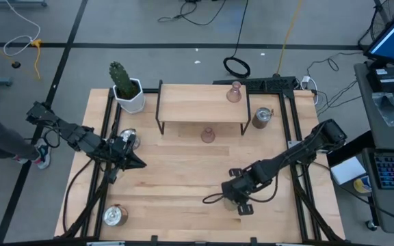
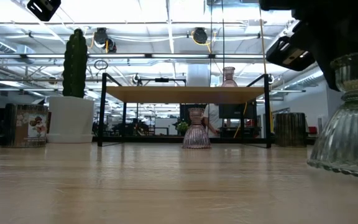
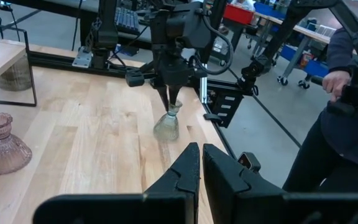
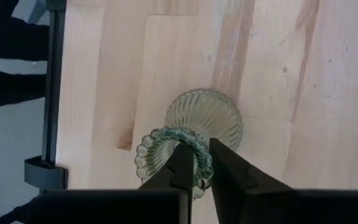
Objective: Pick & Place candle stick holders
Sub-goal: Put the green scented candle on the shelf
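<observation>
My right gripper (image 1: 236, 196) is shut on the olive-green ribbed holder (image 4: 204, 118) at the near middle of the table; the holder also shows in the left wrist view (image 3: 166, 126) and the low view (image 2: 347, 130). My left gripper (image 3: 201, 168) is shut and empty, high over the table's left side (image 1: 134, 161), beside a silver cup (image 1: 127, 139). One pink holder (image 1: 234, 92) stands on the shelf top, another (image 1: 208, 134) on the table in front of the shelf. Two more silver cups stand at the right (image 1: 262, 117) and at the near left (image 1: 115, 215). My right gripper holds the green holder by its scalloped top rim (image 4: 199, 182), pinched between the two fingers; one finger (image 4: 182, 163) seems to be over the opening, the other outside. The fingers (image 3: 169, 93) point down from above. Whether the holder's base (image 3: 165, 134) is on the table, I cannot tell.
A low black-framed wooden shelf (image 1: 204, 104) stands at the far middle. The white pot with the cactus (image 1: 127, 89) stands at the far left. Black rails (image 1: 289, 130) run along the table's sides. A person (image 3: 347, 112) stands beyond the table's left side.
</observation>
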`<action>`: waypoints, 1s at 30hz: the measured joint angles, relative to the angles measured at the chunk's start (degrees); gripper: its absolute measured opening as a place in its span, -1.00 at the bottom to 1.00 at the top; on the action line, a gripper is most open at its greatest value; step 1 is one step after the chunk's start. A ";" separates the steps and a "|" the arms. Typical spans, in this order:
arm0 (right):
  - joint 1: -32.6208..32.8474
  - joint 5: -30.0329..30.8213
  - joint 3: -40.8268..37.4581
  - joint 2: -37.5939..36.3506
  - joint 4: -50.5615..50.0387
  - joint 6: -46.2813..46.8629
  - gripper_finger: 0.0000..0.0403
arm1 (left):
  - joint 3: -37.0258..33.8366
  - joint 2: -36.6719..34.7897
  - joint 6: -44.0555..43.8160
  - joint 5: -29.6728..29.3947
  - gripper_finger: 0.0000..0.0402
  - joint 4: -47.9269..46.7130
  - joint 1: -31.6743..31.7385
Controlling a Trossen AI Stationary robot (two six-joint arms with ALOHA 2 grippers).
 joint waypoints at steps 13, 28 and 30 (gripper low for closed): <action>-4.44 -3.03 4.91 -5.55 -2.61 1.53 -0.89 | 0.00 -0.02 0.13 0.00 -0.89 0.02 0.00; -14.06 3.10 13.30 -13.52 -4.65 -3.43 -0.89 | 0.00 -0.02 0.08 0.00 -0.89 0.21 0.00; -15.72 4.67 14.82 -13.92 -4.48 -5.70 -0.89 | 0.00 0.00 0.07 0.00 -0.89 0.30 0.00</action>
